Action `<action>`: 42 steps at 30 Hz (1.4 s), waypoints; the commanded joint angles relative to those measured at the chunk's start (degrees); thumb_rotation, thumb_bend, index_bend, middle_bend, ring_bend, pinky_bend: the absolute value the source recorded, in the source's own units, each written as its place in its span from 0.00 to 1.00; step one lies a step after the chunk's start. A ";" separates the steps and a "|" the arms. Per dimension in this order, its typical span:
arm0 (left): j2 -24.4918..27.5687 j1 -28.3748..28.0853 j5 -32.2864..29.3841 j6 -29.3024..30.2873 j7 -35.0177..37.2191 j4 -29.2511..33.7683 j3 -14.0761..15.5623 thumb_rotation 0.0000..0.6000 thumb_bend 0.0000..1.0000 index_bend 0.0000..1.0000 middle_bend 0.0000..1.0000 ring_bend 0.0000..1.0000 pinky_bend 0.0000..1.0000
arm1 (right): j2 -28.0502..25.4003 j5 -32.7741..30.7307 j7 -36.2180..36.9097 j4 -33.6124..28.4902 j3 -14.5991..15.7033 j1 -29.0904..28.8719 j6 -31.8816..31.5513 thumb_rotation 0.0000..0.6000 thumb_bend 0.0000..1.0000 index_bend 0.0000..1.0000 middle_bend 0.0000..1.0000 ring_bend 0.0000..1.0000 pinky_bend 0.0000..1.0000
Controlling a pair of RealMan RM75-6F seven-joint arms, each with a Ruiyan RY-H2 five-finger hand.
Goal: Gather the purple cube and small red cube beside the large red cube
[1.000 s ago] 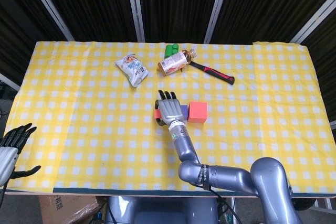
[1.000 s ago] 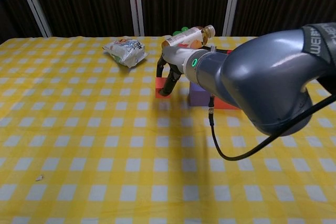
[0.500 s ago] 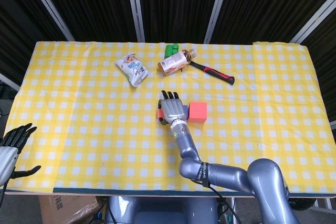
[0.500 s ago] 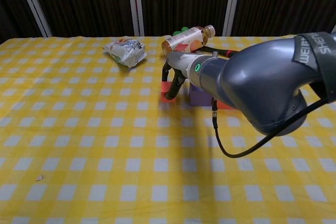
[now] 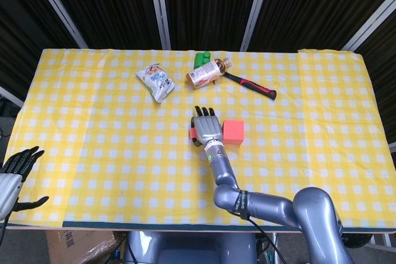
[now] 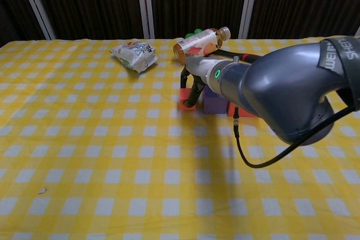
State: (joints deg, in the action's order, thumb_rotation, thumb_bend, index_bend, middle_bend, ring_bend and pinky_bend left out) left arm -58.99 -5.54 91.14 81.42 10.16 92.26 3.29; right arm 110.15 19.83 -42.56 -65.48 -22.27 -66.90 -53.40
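In the head view my right hand point(image 5: 207, 128) lies over the small red cube point(image 5: 192, 134), of which only the left edge shows, and hides the purple cube. The large red cube point(image 5: 232, 132) sits just right of the hand. The chest view has the right hand point(image 6: 194, 82) with its fingers curled down around the small red cube point(image 6: 184, 98), which stands just left of the purple cube point(image 6: 213, 103). A sliver of the large red cube point(image 6: 231, 109) shows behind my forearm. My left hand point(image 5: 15, 174) hangs off the table's near left corner, fingers spread and holding nothing.
At the back of the yellow checked table point(image 5: 93, 153) lie a snack bag point(image 5: 155, 81), a bottle on its side point(image 5: 206, 72), a green object point(image 5: 201, 59) and a red-handled hammer point(image 5: 250, 85).
My right hand has slid to the right with the small red cube, bringing it closer to the purple cube. The left hand has not moved.
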 commanded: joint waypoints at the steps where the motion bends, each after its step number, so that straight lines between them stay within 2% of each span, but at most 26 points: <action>1: -0.01 -0.02 0.14 0.01 -0.24 0.06 0.05 1.00 0.08 0.00 0.00 0.00 0.02 | -0.13 -0.09 -0.15 -0.22 0.06 0.19 -0.18 1.00 0.43 0.48 0.04 0.00 0.00; 4: -0.03 0.02 0.12 0.09 -0.35 0.12 0.04 1.00 0.08 0.00 0.00 0.00 0.02 | -0.22 0.00 -0.41 -0.33 0.23 0.35 -0.39 1.00 0.43 0.47 0.04 0.00 0.00; 12: -0.01 0.02 0.07 0.04 -0.48 0.26 0.05 1.00 0.08 0.00 0.00 0.00 0.02 | -0.66 -0.37 -1.46 -1.38 0.42 0.63 -1.03 1.00 0.43 0.33 0.04 0.00 0.00; 23: -0.02 0.14 0.25 0.33 -0.53 0.21 0.09 1.00 0.08 0.00 0.00 0.00 0.02 | -1.02 -0.30 -1.89 -3.16 0.58 1.32 -2.13 1.00 0.43 0.27 0.04 0.00 0.00; 35: 0.02 0.19 0.77 0.71 -0.41 0.14 0.19 1.00 0.08 0.00 0.00 0.00 0.02 | -2.86 1.66 -3.17 -11.80 1.36 2.09 -5.94 1.00 0.43 0.22 0.02 0.00 0.00; 42: -0.06 0.30 0.93 1.04 -0.53 0.06 0.19 1.00 0.08 0.00 0.00 0.00 0.02 | -3.09 0.94 -5.48 -15.80 2.57 1.91 -7.71 1.00 0.58 0.19 0.00 0.00 0.00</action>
State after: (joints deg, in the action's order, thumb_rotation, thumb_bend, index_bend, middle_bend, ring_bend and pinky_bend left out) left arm -59.05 -5.25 92.07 82.46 9.63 92.33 3.48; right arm 107.09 20.93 -47.84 -81.07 -19.88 -64.96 -60.91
